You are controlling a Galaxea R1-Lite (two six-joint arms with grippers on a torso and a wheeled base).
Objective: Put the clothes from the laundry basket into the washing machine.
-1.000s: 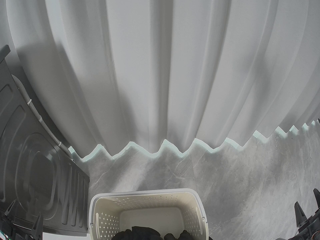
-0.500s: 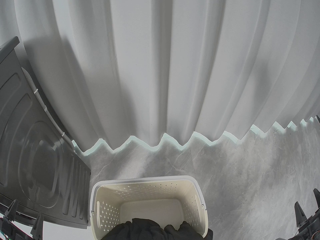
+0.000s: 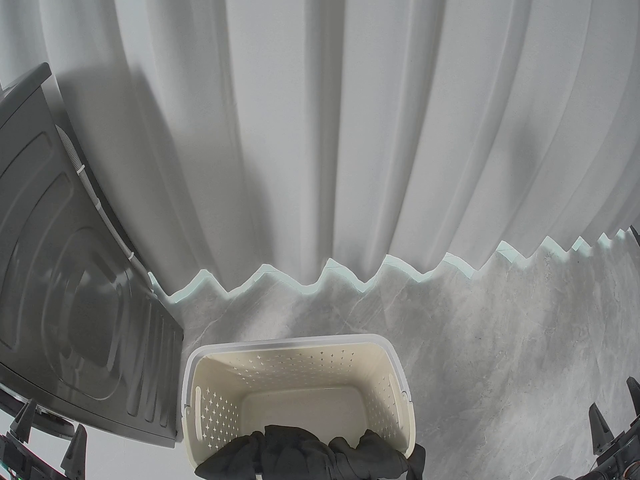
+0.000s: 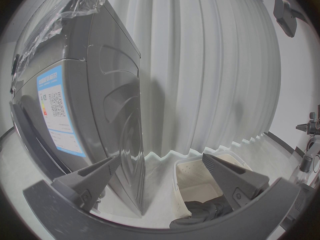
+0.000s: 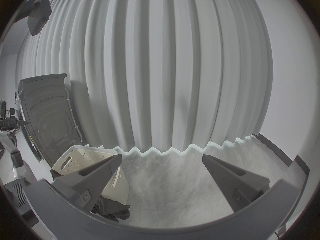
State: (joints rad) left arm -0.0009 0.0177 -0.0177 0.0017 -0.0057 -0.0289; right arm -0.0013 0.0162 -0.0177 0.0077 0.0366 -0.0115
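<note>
A: There's the laundry basket (image 3: 288,343), cream plastic, standing on the grey floor (image 3: 520,341) right in front of the robot, just beside the washing machine (image 3: 67,288).

B: And the dark clothes (image 3: 300,458) are bunched at the basket's near end, with some cloth spilling over the near rim. The far half is bare plastic.

A: Nothing lifted yet. The left gripper (image 3: 52,428) hangs low, next to the machine's side panel, fingers spread wide with nothing between them.

B: Same story opposite: the right gripper (image 3: 612,408) sits out over the floor, well apart from the basket, fingers spread and empty too.

A: So I'd call this the very start of the first pick, the lining-up stage.

B: Agreed. The next move, to my eye, calls for one arm to swing in over the basket's near end, drop its fingers into that dark heap, pinch a good fold and lift it clear of the rim.

A: Then comes the machine. We're looking at its side panel here, set against the white curtain (image 3: 333,135).

B: From the left wrist the front face sits at a steep angle, so I can't tell whether the door is open. The load has to travel round to that front.
</note>
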